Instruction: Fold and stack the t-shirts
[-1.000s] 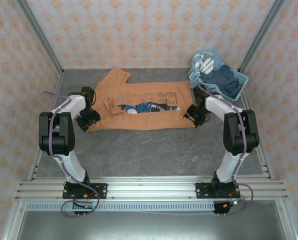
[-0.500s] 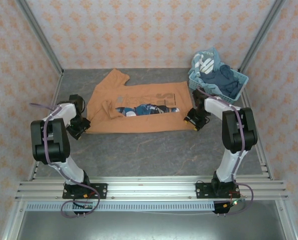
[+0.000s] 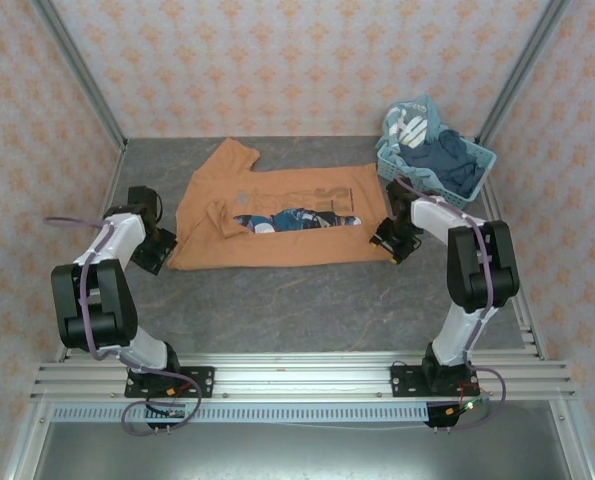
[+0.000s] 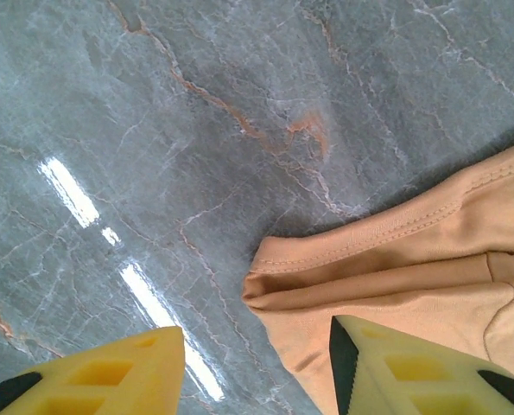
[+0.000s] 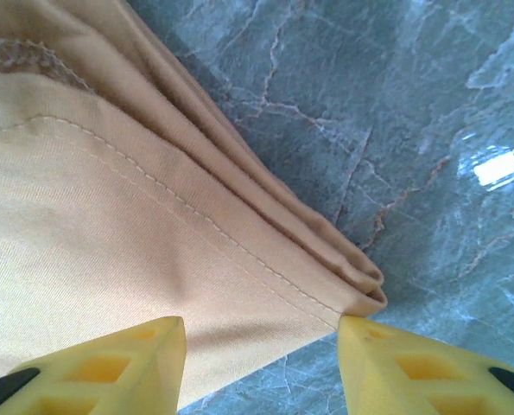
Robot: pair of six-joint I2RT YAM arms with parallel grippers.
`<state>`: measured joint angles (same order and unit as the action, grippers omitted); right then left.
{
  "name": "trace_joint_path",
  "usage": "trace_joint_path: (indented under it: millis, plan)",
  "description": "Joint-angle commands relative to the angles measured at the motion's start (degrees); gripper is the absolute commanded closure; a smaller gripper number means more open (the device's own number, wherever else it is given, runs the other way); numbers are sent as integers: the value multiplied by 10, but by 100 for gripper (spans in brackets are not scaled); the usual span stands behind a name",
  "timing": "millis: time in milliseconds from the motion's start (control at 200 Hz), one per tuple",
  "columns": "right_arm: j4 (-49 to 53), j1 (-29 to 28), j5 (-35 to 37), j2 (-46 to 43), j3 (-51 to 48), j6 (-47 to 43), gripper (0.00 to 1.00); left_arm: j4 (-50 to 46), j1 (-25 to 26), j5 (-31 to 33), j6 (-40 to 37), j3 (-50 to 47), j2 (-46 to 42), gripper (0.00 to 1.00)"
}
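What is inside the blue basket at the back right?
The basket holds crumpled dark blue clothing, with a pale blue, white-printed piece draped over its far-left rim. Anything beneath that pile is covered.

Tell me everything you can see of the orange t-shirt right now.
The orange t-shirt is soft, cotton-like, with stitched hems, lying flat on the grey marbled table, folded into a wide band. One sleeve points far-left; a blue-white print shows along the middle. Both its near corners lie layered by the open left gripper and right gripper, unclamped.
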<state>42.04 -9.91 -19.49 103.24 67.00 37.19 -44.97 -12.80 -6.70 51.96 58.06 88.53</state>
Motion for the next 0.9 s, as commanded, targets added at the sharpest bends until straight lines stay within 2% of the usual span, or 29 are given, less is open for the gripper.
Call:
trace_joint_path:
  millis: [0, 90, 200, 345, 570, 741, 896]
  plan:
    - [20, 4, 20, -25, -5, -8, 51, -5, -4, -21, 37, -1, 4, 53]
    - [16, 4, 16, -25, -3, -6, 53, 18, -2, -48, 53, -6, 16, 58]
    - [13, 3, 13, -21, 5, -2, 58, 26, 7, -51, 64, -5, 27, 67]
    - [2, -3, 14, -5, 8, 2, 63, 30, 17, -55, 60, -12, 55, 82]
    - [4, -5, 50, 38, -7, 0, 77, 13, 16, 1, 55, -51, 73, 88]
    - [36, -8, 60, -7, -58, 2, 77, -17, 8, 37, 57, -89, 41, 89]
    - [47, -19, 41, -84, -125, 8, 74, -52, -6, 53, 45, -111, -1, 89]
